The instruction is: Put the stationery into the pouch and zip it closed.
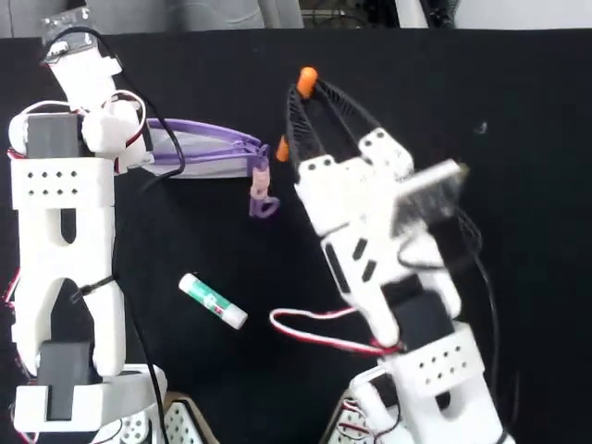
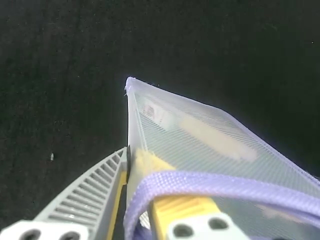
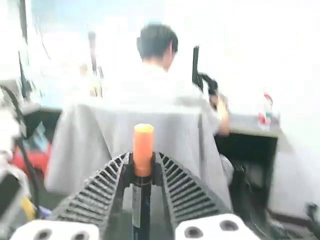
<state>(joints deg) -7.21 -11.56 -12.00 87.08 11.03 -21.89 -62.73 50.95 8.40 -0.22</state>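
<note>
One black table [image 1: 518, 111]; two white arms at its near edge, the left arm [image 1: 60, 231] and the right arm [image 1: 398, 287]; one pouch [image 1: 208, 153] of clear mesh with purple trim, its zip pull [image 1: 264, 199] dangling, toward the far left corner, its edge pinched in the left gripper [image 2: 134, 159]; the right gripper [image 3: 143, 161] clamps one orange-capped marker [image 3: 143, 142] over the far middle; one white-and-green glue stick [image 1: 213, 301] lies left of centre.
</note>
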